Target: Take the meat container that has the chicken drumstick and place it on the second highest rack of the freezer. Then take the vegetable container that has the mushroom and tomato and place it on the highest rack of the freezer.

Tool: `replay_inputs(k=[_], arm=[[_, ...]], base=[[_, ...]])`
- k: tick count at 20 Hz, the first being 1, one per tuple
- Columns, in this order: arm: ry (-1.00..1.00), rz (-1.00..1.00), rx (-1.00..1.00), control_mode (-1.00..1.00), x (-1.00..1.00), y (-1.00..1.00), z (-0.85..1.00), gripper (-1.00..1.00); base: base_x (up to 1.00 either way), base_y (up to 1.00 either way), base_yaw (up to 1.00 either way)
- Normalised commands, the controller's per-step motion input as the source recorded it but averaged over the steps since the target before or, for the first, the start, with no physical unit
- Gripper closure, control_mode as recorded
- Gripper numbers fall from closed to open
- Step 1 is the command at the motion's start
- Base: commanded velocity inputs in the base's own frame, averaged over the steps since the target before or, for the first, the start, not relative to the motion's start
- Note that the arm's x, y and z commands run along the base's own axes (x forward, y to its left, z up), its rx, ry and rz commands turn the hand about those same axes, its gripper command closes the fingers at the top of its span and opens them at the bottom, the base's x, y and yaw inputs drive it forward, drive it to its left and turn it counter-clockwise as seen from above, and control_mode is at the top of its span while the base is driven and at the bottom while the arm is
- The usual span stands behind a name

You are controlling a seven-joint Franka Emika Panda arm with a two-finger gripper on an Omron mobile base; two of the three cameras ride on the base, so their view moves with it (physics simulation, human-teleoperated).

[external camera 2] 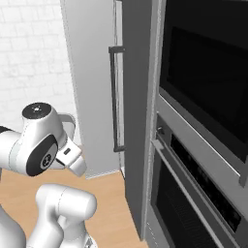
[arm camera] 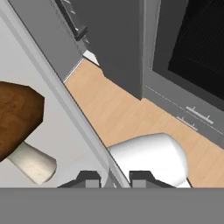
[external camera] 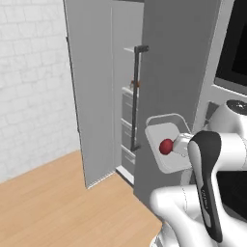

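The gripper point(arm camera: 113, 177) has its jaws clamped on the rim of the vegetable container point(external camera: 166, 141), one finger on each side of the thin wall in the hand view, so the tray is carried in the air in front of the arm, well apart from any shelf. In the left base view the tray faces the camera with its floor tilted up, and the tomato point(external camera: 166, 146) sits low in it, near the gripped edge; in the hand view the mushroom point(arm camera: 19, 124) lies inside just beside the fingers. What the coming move turns on, I judge, is that the freezer point(external camera: 103, 91) opening lies to the left of the held tray and farther away — its door stands swung out on the left, the long dark handle point(external camera: 136, 96) between tray and opening. The highest rack point(external camera: 129, 49) is well above the tray, so the carry must rise and go left. Count: one tray in hand, one tomato, one mushroom, two pale racks visible — on the lower one a small orange-brown thing, too small to name for sure.
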Motion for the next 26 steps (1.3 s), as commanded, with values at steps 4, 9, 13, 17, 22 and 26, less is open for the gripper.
replay_inputs(k=[4, 9, 13, 17, 22, 26], arm=[[0.0, 0.0, 0.0, 1.0, 0.0, 0.0, 0.0, 1.0], [0.0, 0.0, 0.0, 1.0, 0.0, 0.0, 0.0, 1.0], [0.0, 0.0, 0.0, 1.0, 0.0, 0.0, 0.0, 1.0], [0.0, 0.0, 0.0, 1.0, 0.0, 0.0, 0.0, 1.0], [0.0, 0.0, 0.0, 1.0, 0.0, 0.0, 0.0, 1.0], [0.0, 0.0, 0.0, 1.0, 0.0, 0.0, 0.0, 1.0]], base=[[1.0, 0.57, 0.13], [1.0, 0.33, -0.08], [1.0, 0.26, -0.26], [0.93, 0.26, -0.4], [0.23, 0.08, -0.54], [0.02, 0.0, -0.58]])
